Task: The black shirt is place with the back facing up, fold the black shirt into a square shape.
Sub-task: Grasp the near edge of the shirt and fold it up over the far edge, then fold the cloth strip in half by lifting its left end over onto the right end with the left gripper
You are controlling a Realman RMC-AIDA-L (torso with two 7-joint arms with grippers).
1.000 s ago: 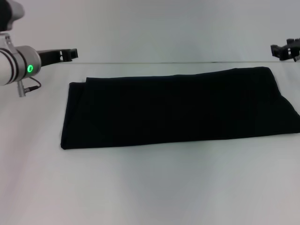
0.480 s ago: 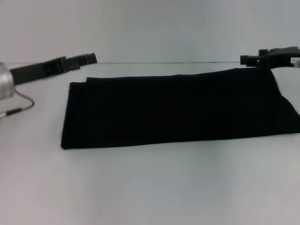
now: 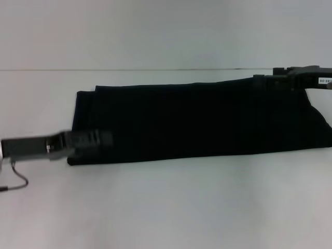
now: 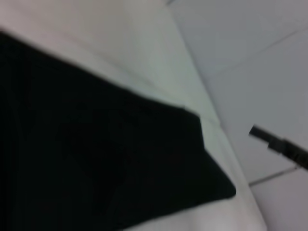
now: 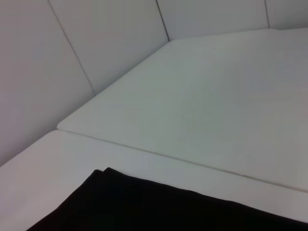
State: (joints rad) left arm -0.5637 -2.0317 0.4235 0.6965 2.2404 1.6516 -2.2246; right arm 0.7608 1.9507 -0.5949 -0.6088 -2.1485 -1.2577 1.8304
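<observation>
- Currently, the black shirt (image 3: 197,119) lies flat on the white table (image 3: 166,207), already folded into a long band running left to right, so it is a rectangle and not yet a square.
- At the band's near left corner sits the left gripper (image 3: 96,139), low over the cloth; whether its fingers are spread or closed cannot be told.
- Over the band's far right corner is the right gripper (image 3: 264,81), and its fingers are spread.
- Judging by this layout, the step in hand is reaching for the band's ends.
- Next, likely, one end must be pinched and carried across the other, edges matched, to shorten the band into a square.
</observation>
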